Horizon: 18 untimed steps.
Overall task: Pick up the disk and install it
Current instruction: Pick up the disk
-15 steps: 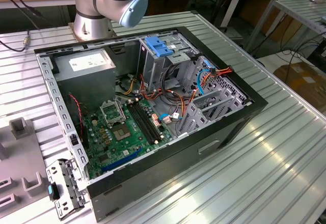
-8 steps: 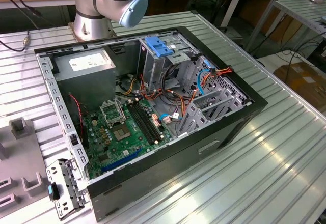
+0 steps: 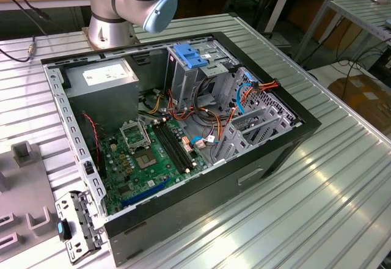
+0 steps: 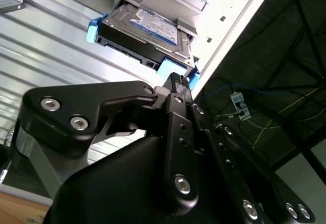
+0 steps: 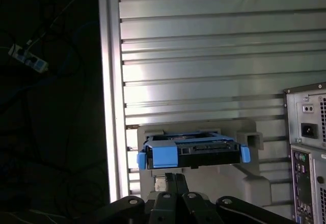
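Rises as a silver-grey arm (image 3: 131,0) with a pale-blue joint cap from a round base at the far side of the ribbed aluminium table (image 3: 317,208), behind the open black computer case (image 3: 201,183); cut off above that joint. Aims the black, bolted-linkage gripper (image 5: 172,177) in both wrist views at the flat silver hard drive (image 5: 196,151), fingertips just beside its blue plastic carrier; touching or not, cannot tell. Holds the 2 fingers drawn together with nothing between them.

Rests, that drive, in a pale-grey moulded holder (image 5: 252,183) on the table near the table's edge, dark-blue-and-white label showing in the second wrist view, dark connector edge toward the gripper.

Inside the case: green circuit board (image 3: 146,153), blue plastic clip (image 3: 191,57) atop a grey metal cage, grey power-supply box (image 3: 101,76) with white label, tangled red, orange and blue cables. Beyond the table edge, dim floor with loose leads, hard to make out.
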Available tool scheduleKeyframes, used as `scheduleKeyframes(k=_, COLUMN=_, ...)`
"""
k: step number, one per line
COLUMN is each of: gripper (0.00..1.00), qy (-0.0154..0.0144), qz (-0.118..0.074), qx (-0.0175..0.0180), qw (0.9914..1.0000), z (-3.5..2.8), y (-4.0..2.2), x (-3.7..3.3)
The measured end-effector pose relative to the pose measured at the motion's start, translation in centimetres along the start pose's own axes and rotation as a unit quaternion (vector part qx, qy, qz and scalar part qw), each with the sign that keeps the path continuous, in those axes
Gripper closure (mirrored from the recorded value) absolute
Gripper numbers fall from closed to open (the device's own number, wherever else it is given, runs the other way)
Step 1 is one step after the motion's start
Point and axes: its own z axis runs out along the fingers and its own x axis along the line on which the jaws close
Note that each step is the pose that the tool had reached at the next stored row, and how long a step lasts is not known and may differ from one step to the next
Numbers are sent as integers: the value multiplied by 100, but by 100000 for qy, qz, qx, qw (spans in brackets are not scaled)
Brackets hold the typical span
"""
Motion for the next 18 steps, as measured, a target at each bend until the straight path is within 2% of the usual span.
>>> scheduleKeyframes(k=18, gripper=89, qy=95, qz=-3120, qx=-66, qw=99951, z=0, y=0, x=0)
